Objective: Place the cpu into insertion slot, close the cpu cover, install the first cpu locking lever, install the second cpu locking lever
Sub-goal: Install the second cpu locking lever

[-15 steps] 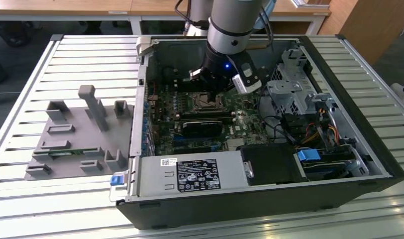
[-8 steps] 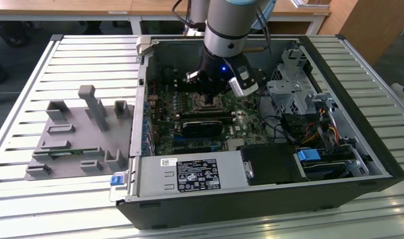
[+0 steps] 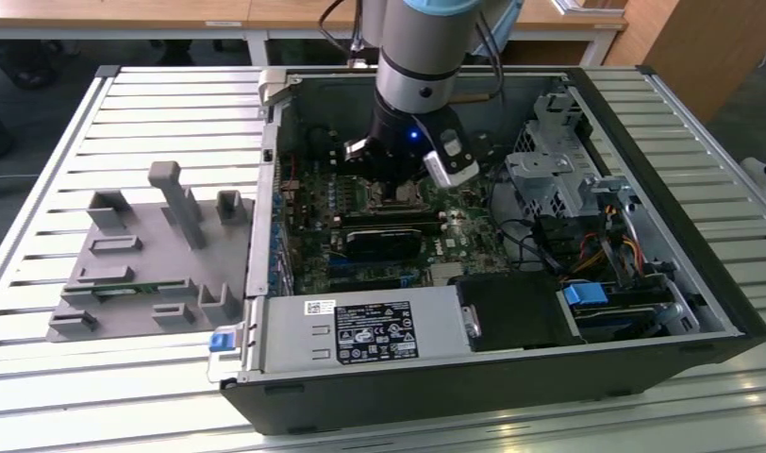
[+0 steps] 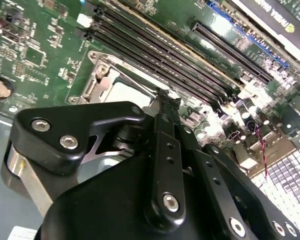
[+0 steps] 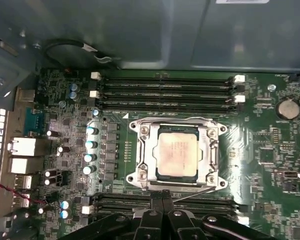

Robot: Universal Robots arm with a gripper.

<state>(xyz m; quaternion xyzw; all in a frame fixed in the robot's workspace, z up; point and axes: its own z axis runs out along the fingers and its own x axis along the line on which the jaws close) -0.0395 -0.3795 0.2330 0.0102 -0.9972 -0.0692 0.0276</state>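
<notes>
One motherboard (image 5: 270, 150) is spread under the gripper (image 5: 165, 200). One insertion slot (image 5: 177, 152) is seen just ahead of the fingertips (image 5: 165, 196), which are pressed together on nothing. One cpu cover (image 5: 142, 150) is lowered around one cpu (image 5: 177, 149), seated inside. One thin lever (image 5: 195, 194) is seen slanting beside the tips.

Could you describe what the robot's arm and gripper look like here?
The arm is a silver-grey cylinder with a light blue joint cap and dark cables alongside. Its black wrist shows a small blue light. The gripper is matte black, with jointed links fastened by silver screws.
</notes>
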